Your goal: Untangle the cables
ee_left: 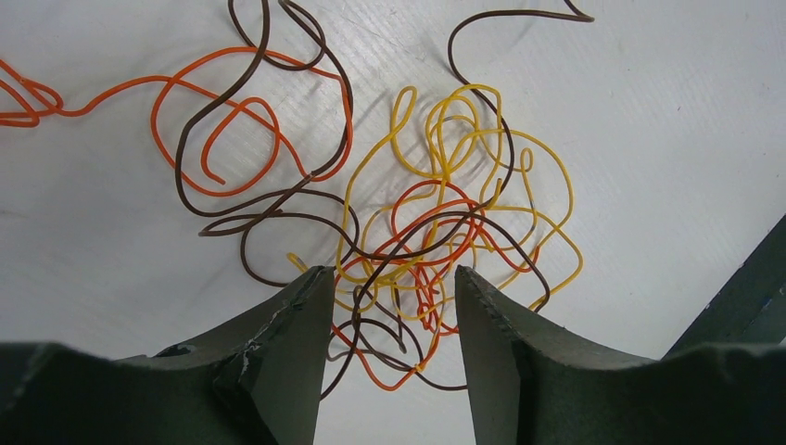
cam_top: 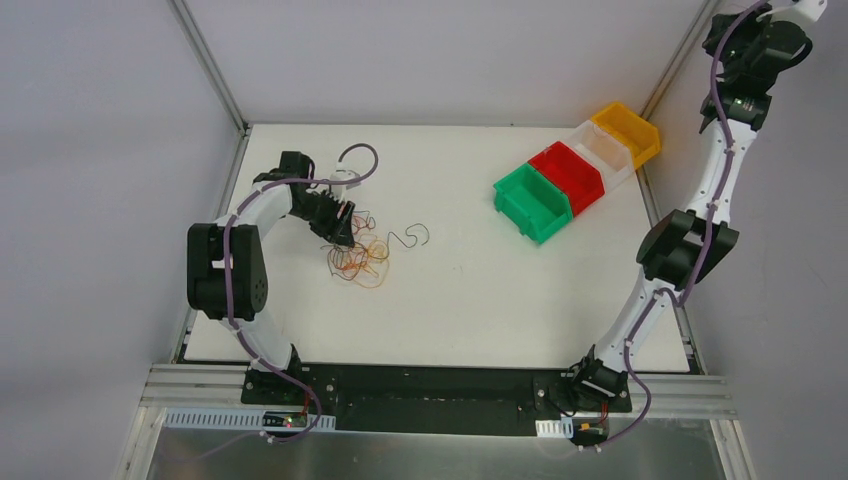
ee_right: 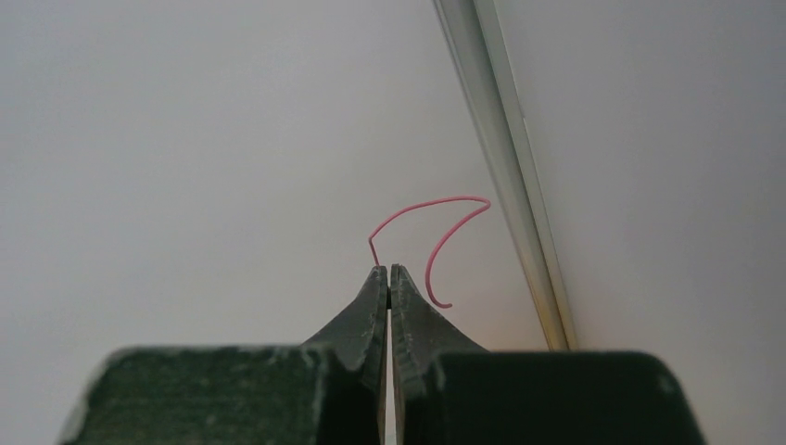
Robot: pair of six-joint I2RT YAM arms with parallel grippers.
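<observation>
overhead, the cables [cam_top: 358, 255] are too small for me to tell which strand crosses which. the left gripper [ee_left: 389, 278] hides part of the tangle, and an orange wire [ee_left: 102, 95] runs off that wrist view's left side. one end of the red wire [ee_right: 436, 206] vanishes inside the right gripper [ee_right: 389, 269].

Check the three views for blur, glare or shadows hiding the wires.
Top view: even light, wires small but legible, glare on the metal sheet at the bottom. Left wrist: wires sharp, soft shadows, left pincer dark. Right wrist: pink wire crisp against the plain wall.
</observation>
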